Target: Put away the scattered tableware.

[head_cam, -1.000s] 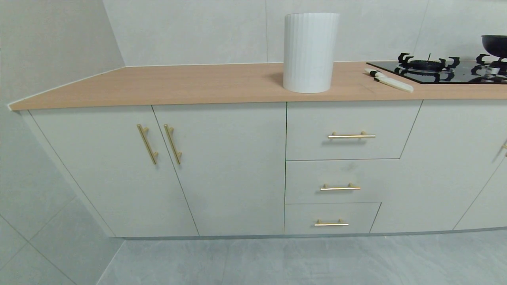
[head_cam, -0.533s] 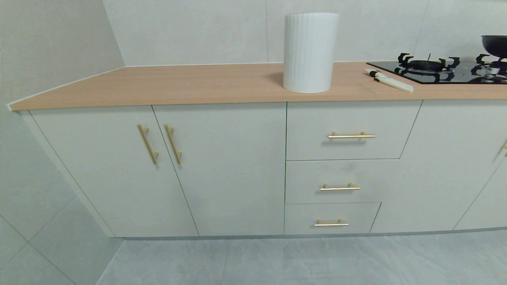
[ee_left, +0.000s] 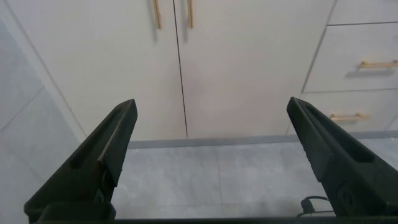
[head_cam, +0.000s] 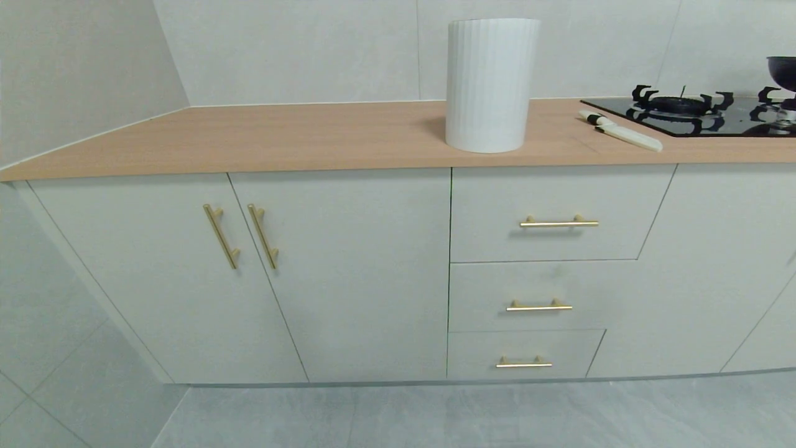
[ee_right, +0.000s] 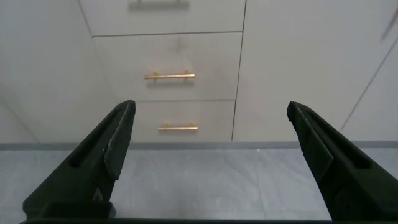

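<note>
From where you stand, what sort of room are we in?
Most likely a home kitchen: a gas hob set into a wooden countertop, a knife lying beside it, and brass-handled drawers below.

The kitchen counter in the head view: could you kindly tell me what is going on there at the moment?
Nothing is being handled right now. The left gripper and the right gripper are both open and empty, held low in front of the cabinet doors and drawers, which are all shut. A knife lies untouched on the counter, between a tall white container and the stove.
</note>
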`<state>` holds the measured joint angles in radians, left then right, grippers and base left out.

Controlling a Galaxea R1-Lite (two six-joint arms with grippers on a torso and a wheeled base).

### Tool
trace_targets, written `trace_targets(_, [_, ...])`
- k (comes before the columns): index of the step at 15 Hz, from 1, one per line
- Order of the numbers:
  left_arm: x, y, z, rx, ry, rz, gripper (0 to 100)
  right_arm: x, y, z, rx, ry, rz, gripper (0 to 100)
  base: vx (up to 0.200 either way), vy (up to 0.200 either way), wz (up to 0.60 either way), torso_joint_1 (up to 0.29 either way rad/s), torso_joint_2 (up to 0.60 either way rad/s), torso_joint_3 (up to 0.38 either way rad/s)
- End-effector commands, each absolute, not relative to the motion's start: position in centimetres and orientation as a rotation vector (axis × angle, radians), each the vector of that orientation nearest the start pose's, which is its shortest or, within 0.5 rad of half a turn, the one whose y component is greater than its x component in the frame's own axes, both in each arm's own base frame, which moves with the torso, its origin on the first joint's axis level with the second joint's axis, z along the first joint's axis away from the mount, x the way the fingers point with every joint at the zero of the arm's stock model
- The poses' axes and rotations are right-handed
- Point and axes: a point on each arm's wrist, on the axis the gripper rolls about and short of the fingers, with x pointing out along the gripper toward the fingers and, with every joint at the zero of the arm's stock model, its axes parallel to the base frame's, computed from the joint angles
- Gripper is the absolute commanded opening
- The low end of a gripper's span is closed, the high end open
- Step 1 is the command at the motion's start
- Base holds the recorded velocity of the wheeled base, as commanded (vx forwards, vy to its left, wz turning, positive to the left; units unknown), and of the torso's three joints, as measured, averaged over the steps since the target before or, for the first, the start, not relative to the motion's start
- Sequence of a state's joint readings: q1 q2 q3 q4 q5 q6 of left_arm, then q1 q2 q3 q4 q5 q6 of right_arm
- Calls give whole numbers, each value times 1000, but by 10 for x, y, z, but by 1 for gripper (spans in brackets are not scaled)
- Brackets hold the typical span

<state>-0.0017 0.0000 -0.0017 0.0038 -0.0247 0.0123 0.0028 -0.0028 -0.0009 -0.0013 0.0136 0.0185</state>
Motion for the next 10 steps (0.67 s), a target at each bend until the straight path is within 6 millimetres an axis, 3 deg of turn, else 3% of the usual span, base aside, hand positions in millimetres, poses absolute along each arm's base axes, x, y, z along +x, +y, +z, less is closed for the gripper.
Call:
trace_targets(1, [-23, -1, 75, 12, 3, -26, 100, -23, 0, 76, 18, -3, 17, 100, 200, 0, 0, -2, -2, 2])
trace_targets(10, [-23, -1, 75, 12, 3, -26, 100, -23, 0, 76, 20, -1, 17, 100, 200, 0, 0, 2, 4, 3])
